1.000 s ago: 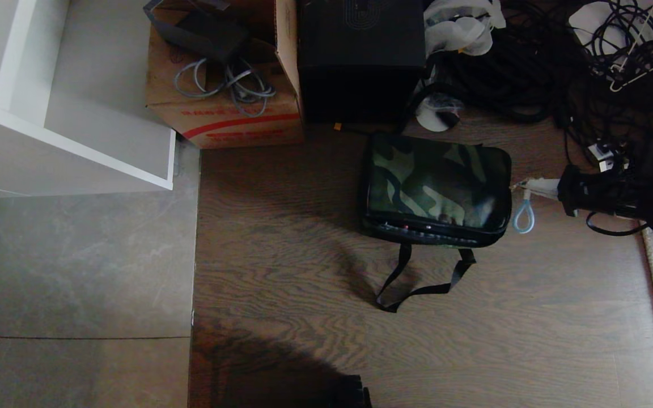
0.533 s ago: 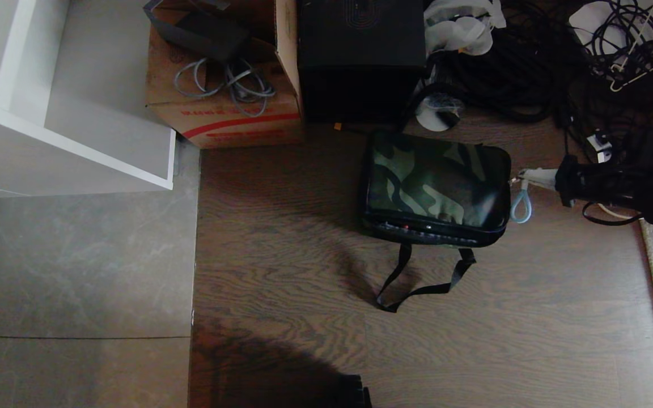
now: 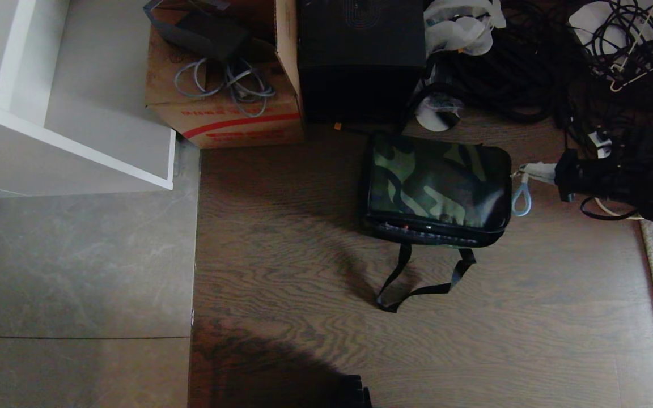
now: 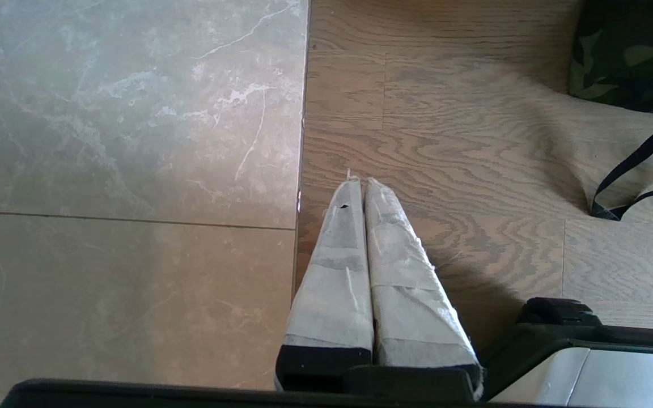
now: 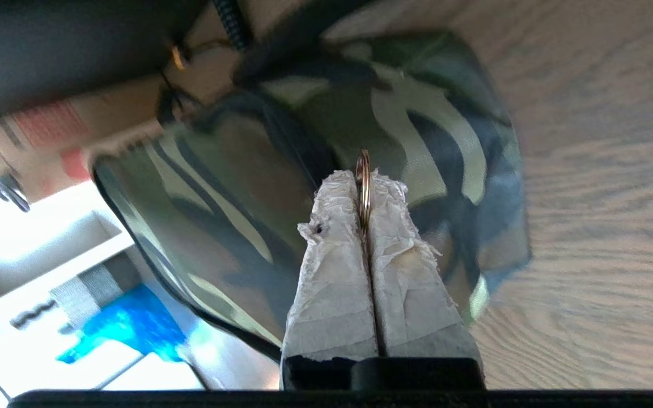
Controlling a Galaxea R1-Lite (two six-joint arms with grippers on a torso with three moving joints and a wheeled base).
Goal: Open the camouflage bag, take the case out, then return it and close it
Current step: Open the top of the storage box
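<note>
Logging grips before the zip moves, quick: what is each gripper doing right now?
Left gripper: jaws shut, empty, above the floor.
Right gripper: jaws shut on the metal ring at the camouflage bag.

No text can be read. The cardboard carton (image 3: pixel 230 113), at ten o'clock from the camouflage bag (image 3: pixel 434 181), bears red print under a red stripe, too blurred to read.

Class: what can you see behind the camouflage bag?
Behind the camouflage bag stand a tall black box and tangled black cables. Floor beneath the cables is mostly covered.
</note>
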